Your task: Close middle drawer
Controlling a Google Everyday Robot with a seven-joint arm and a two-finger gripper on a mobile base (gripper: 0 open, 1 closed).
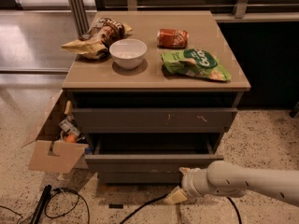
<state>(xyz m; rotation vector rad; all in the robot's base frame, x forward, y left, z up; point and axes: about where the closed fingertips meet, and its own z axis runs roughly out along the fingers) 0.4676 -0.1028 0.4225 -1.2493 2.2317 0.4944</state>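
Observation:
The middle drawer [140,163] is the second of three grey-brown fronts on the cabinet. It stands a short way out, and a narrow dark strip of its inside [154,145] shows above the front. My gripper [178,185] is low at the drawer's right front, on a pale arm coming in from the right. It is open and holds nothing. Its upper fingertip [184,171] is at the lower edge of the drawer front. The lower fingertip [172,198] hangs near the floor. The top drawer [154,119], with small pale scratch marks, is shut.
The lowest front [135,177] sits just under the middle drawer. An open cardboard box [49,150] with clutter leans against the cabinet's left side. Black cables [60,199] lie on the floor. On top are a white bowl [128,53], a brown bag [96,35], a red can [172,38] and a green bag [196,64].

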